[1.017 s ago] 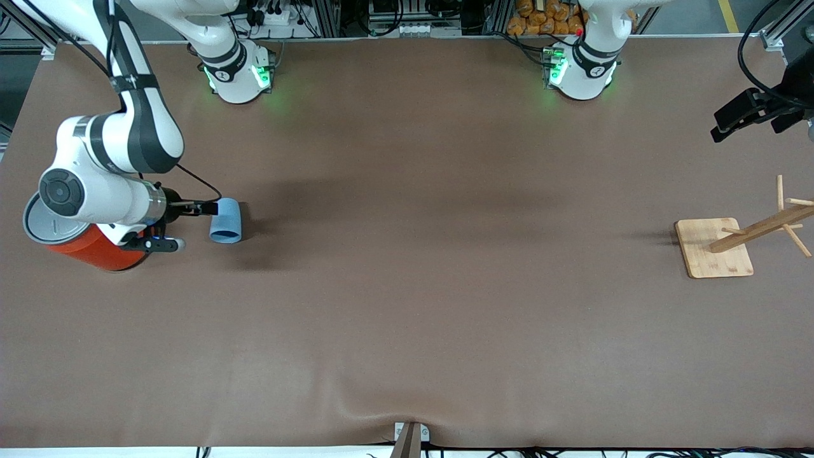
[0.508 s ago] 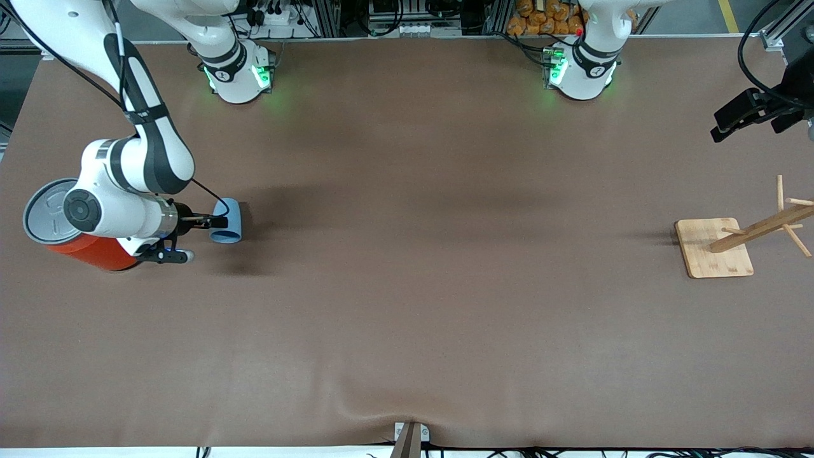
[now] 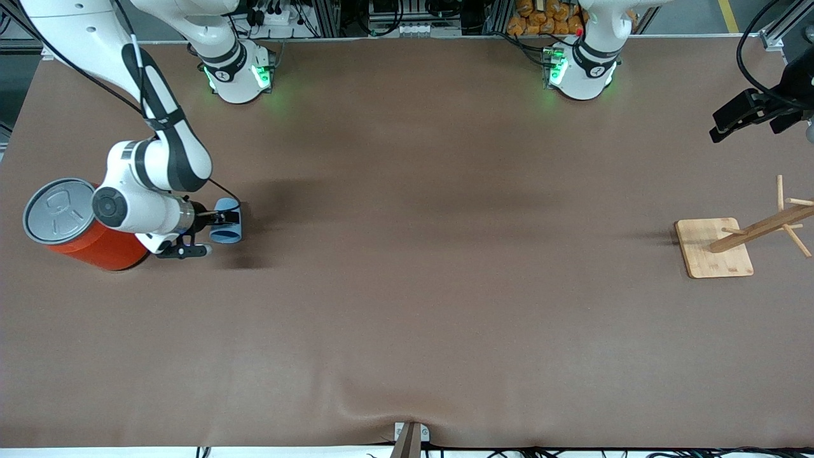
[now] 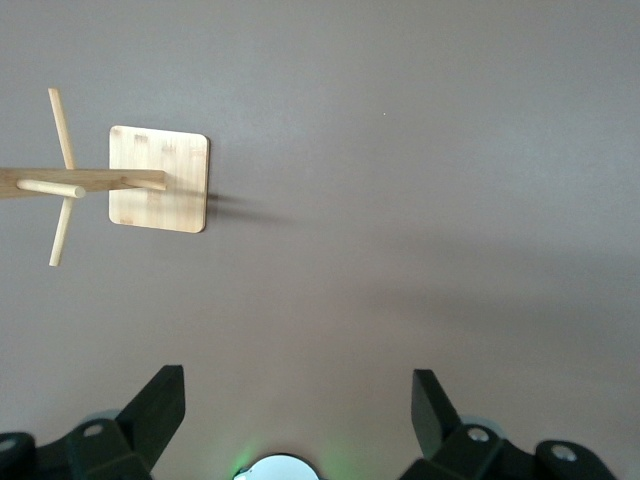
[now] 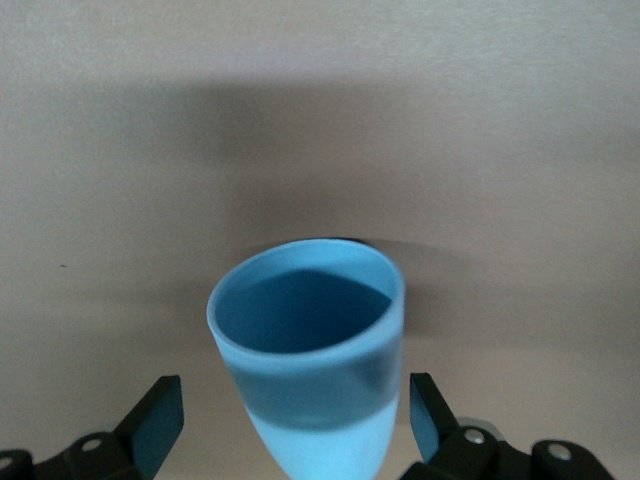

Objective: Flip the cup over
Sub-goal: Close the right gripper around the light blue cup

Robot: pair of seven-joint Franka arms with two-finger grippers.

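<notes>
Beside the orange can (image 3: pixel 95 245), the right tool (image 3: pixel 210 234) probably straddles the lying cup (image 3: pixel 227 229), fingers spread for gripping; the left tool (image 3: pixel 741 117) waits spread over the desk (image 3: pixel 407 286).

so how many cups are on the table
1. The light-blue cup lies on its side beside the orange can, toward the right arm's end, between the open right gripper's fingers. None seems hidden.

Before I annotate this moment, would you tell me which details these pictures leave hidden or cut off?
- Cup: its base runs off the right wrist view's edge; in the front view the right gripper partly covers it, so contact is unclear.
- Orange can: the right arm hides part of its wall in the front view.
- Wooden rack: its post is cut by the left wrist view's edge.
- Left gripper: only its fingers show in the left wrist view.
</notes>
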